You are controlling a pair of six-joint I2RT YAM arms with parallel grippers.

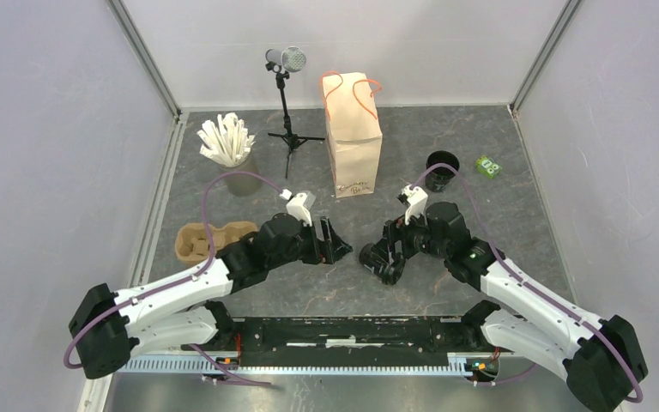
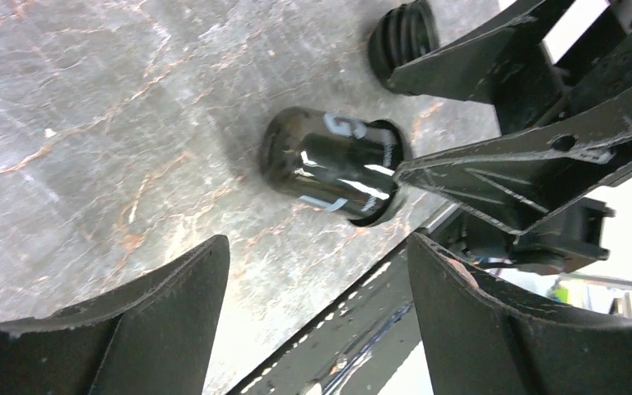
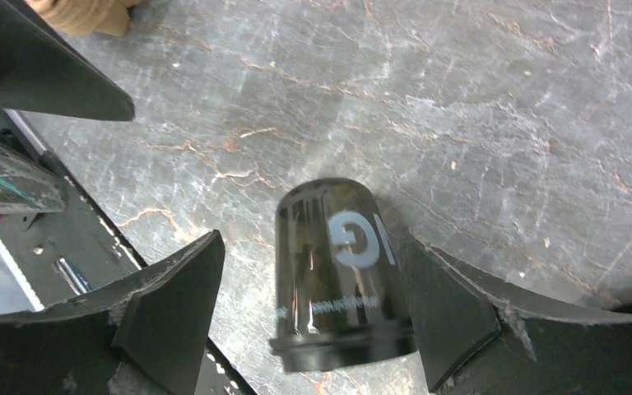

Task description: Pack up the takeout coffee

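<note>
Black cup (image 3: 341,271) lies on its side on the table (image 1: 309,296), near the front edge, well apart from the bag (image 1: 353,137). R gripper (image 3: 309,247) spread wide w/ a finger each side of cup, not clamped. L gripper (image 2: 317,247) spread wide, empty, facing cup.

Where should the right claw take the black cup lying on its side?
Mid-body, on the smooth side wall. The black cup lies with its rimmed end toward the right wrist, and the open right claw straddles it. Come from above, one finger each side, closing across the barrel. Stay clear of the rim, which is wider and would likely slip.
</note>
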